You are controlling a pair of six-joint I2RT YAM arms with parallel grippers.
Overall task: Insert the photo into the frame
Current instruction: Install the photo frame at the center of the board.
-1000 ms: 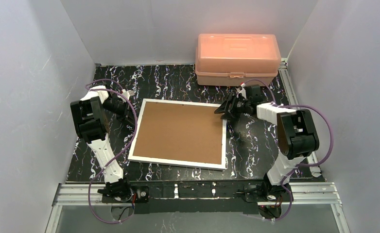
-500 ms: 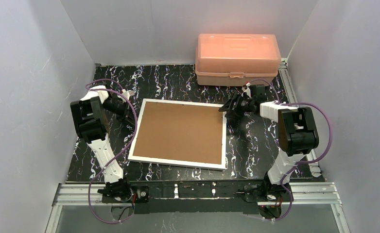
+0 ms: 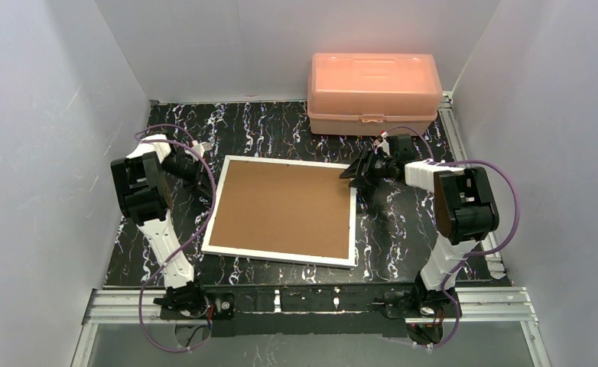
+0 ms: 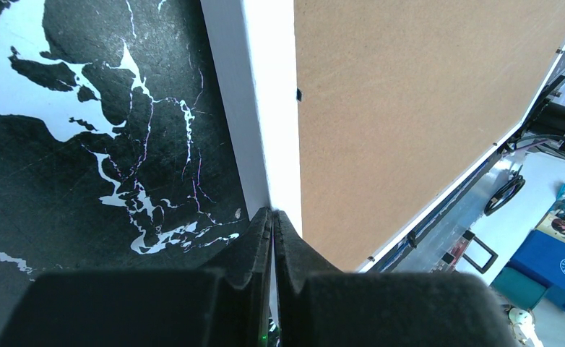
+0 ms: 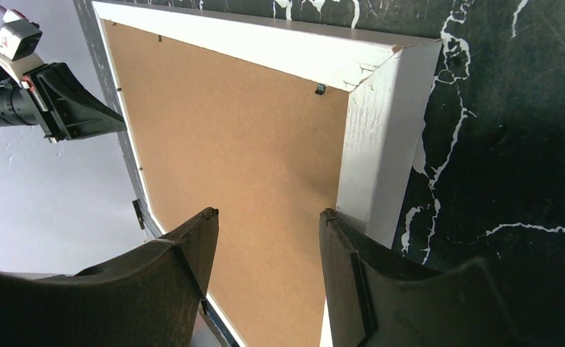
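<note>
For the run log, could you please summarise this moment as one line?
frame face-down, board back up | photo not visible | left pincer shut at its left edge | right pincer open over far-right corner

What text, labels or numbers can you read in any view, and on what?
Nothing is legible.
Blue item past the table edge, left wrist view: round white logo, too blurred to read.
Frame and its brown board: no print shows.
Pink box: no readable label shows.
</note>
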